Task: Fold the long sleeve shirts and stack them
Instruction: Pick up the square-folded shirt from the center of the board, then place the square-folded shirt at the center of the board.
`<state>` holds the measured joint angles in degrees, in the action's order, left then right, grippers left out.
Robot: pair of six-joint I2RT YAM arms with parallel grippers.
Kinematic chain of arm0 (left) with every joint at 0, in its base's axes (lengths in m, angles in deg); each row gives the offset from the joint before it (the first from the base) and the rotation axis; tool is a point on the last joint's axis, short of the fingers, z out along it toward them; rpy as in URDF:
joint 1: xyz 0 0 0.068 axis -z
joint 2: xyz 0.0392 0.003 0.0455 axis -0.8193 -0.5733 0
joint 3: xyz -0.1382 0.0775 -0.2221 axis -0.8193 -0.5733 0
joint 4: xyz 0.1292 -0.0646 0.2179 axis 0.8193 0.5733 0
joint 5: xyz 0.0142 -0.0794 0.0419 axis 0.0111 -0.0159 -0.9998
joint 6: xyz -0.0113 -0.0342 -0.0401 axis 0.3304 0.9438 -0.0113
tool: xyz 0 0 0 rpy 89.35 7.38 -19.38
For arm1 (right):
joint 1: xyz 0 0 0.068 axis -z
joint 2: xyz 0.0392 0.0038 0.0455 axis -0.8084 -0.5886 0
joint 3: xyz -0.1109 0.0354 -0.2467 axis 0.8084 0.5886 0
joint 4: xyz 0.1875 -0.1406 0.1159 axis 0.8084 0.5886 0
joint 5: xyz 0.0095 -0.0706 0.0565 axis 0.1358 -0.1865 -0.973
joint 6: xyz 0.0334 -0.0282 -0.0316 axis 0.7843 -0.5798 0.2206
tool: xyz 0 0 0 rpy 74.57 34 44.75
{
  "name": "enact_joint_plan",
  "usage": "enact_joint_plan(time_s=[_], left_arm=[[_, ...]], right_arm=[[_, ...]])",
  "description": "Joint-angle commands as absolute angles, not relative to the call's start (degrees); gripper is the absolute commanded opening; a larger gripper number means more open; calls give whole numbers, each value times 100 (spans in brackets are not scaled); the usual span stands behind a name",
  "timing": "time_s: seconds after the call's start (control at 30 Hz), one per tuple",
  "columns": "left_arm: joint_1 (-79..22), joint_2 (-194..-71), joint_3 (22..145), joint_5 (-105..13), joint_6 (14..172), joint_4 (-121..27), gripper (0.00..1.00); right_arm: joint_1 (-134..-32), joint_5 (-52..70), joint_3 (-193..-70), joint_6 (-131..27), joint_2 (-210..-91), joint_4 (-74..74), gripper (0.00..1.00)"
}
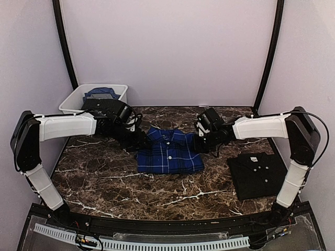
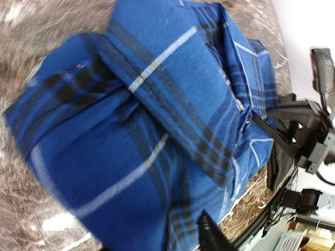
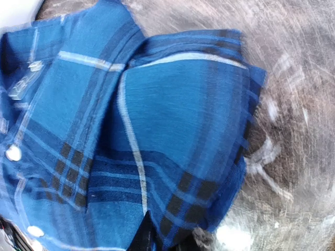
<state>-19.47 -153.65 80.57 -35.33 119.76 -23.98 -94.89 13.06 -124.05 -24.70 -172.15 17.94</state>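
Two shirts lay folded: the royal-blue plaid button-up cloth shirt [image 1: 170,154] centred on the marbled table [image 1: 104,180], left gripper [image 1: 140,138] at its far-left corner, right gripper [image 1: 200,142] at its right edge (I could not tell whether either's fingers pinched cloth); the plain black button-up shirt [image 1: 257,172] apart, rightward.

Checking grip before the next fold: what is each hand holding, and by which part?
Cannot be told. Both hands are at the blue plaid shirt, left hand at its left edge, right hand at its right edge, but no pinch shows clearly.
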Motion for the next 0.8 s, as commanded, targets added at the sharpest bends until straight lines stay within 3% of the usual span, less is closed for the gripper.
enact_joint_plan(time_s=[0.0,0.03,0.17,0.37,0.47,0.77], left_arm=[[-1936,-15247,7596,-3649,11948,-2130,55],[-1938,-15237,7570,-3659,11926,-2143,62],[-1954,-15180,7505,-3689,11858,-2197,65],[-1988,-15257,7686,-3863,11693,-2285,50],[-1986,-15491,7940,-3747,11602,-2332,36],[-1303,-16435,8936,-3389,11546,-2874,33]], right_arm=[[-9530,1594,-11929,-2267,-17157,1844,28],[-9514,1637,-11846,-2242,-17105,1835,35],[-9503,1685,-11819,-2289,-16904,1892,49],[-9621,2137,-12070,-2346,-16712,2115,49],[-9622,2320,-12123,-2375,-16654,2186,50],[-9599,2673,-12170,-2451,-16471,2390,50]])
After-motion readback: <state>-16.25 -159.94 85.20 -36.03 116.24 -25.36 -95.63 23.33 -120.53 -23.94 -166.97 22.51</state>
